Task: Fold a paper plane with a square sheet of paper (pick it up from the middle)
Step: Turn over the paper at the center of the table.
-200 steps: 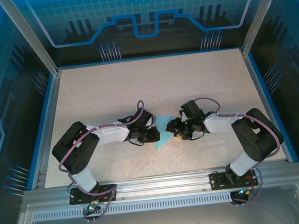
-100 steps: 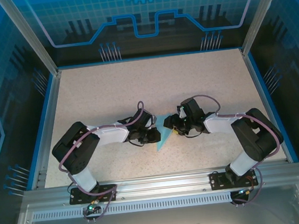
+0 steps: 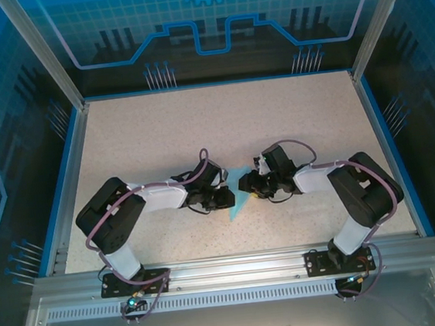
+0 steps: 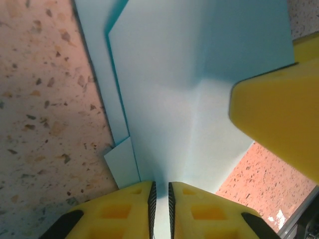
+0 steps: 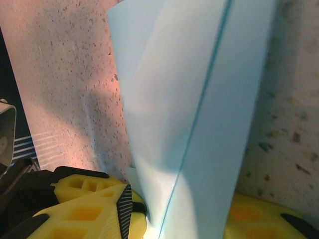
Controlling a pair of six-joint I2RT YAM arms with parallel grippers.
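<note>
Light-blue and partly folded, the sheet of paper (image 3: pixel 238 200) lay near the middle of the speckled counter (image 3: pixel 198 126), between the two arms' tips. Seen from above, it showed as a narrow pointed shape, its tip toward the near side.

From the left wrist camera the left gripper (image 4: pixel 160 191) was pressed nearly together, with the paper showing through the thin slot between its yellow fingers (image 4: pixel 119 209). Several folded layers with sharp creases spread away from that slot, resting on the counter. A yellow finger of the other arm (image 4: pixel 279 119) sat on the paper's far corner.

From the right wrist camera the right gripper (image 5: pixel 189 214) had its fingers on either side of the paper, which stood up steeply between them with one long crease running along it. Its black pad (image 5: pixel 124 206) was right at the sheet, yet I could not tell whether that gripper was truly clamped on it.
</note>
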